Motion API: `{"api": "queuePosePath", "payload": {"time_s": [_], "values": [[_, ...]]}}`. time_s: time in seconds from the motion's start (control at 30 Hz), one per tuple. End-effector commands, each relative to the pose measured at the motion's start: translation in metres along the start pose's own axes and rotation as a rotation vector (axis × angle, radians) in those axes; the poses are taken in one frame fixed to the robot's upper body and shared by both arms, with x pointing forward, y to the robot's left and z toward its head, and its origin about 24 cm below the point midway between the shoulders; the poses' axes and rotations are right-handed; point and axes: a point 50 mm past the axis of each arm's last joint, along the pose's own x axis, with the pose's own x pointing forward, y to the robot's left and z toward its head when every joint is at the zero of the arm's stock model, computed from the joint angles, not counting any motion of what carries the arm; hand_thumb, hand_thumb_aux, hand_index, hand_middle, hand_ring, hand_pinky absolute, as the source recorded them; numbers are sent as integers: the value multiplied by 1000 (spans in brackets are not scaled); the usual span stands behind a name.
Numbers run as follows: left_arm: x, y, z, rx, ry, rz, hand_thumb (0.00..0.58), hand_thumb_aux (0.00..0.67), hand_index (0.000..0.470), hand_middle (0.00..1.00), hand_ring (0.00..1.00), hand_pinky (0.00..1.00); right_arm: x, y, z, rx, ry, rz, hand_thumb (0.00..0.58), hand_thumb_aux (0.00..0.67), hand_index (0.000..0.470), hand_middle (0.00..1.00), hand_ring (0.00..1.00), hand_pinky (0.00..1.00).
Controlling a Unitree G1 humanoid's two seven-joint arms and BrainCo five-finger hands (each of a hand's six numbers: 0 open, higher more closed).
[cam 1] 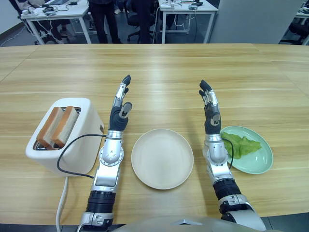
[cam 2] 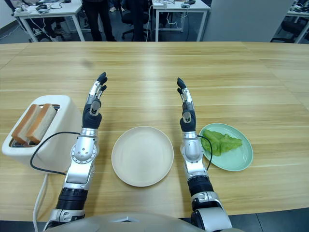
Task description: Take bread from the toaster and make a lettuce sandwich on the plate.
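On the bench [cam 1: 159,67], the left hand [cam 1: 119,110] and right hand [cam 1: 210,110] hover straight-fingered and empty, flanking the plate [cam 1: 162,159]; bread [cam 1: 58,126] stands in the toaster [cam 1: 89,118] at its nine o'clock, best pinched by the left and lifted straight up.

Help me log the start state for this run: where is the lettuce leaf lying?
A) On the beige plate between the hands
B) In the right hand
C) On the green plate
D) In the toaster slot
C: the lettuce leaf lies on the green plate, just to the right of the open right hand, which holds nothing. The toaster holds only the bread slices.
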Motion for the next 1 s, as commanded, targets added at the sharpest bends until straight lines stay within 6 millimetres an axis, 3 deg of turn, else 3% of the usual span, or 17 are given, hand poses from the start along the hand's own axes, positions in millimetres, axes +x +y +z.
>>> {"api": "queuePosePath", "payload": {"time_s": [0.03, 0.53, 0.63, 0.73, 0.83, 0.9, 1.0], "values": [[-4, 1, -5, 13, 31, -4, 0, 0, 0, 0, 0, 0, -1, 1, -1, 2, 7, 3, 0, 0, 0, 0, 0, 0], [-5, 2, -4, 20, 27, 17, 0, 0, 0, 0, 0, 0, 0, -3, -2, 3, 15, -5, 0, 0, 0, 0, 0, 0], [-4, 8, 5, 61, 2, 24, 0, 0, 0, 0, 0, 0, 1, -5, -1, -1, 4, -10, 0, 0, 0, 0, 0, 0], [-5, 27, 36, 148, -76, 68, 0, 0, 0, 0, 0, 0, 5, -8, 2, -8, -11, -11, 0, 0, 0, 0, 0, 0], [-17, 80, 96, 572, -238, 326, 0, 0, 0, 0, 0, 0, 8, -14, 4, -21, -29, -20, 0, 0, 0, 0, 0, 0], [-23, 97, 109, 695, -235, 403, 0, 0, 0, 0, 0, 0, 8, -17, 4, -32, -32, -31, 0, 0, 0, 0, 0, 0], [-34, 121, 110, 874, -170, 508, 0, 0, 0, 0, 0, 0, 8, -18, 4, -38, -29, -41, 0, 0, 0, 0, 0, 0]]}}
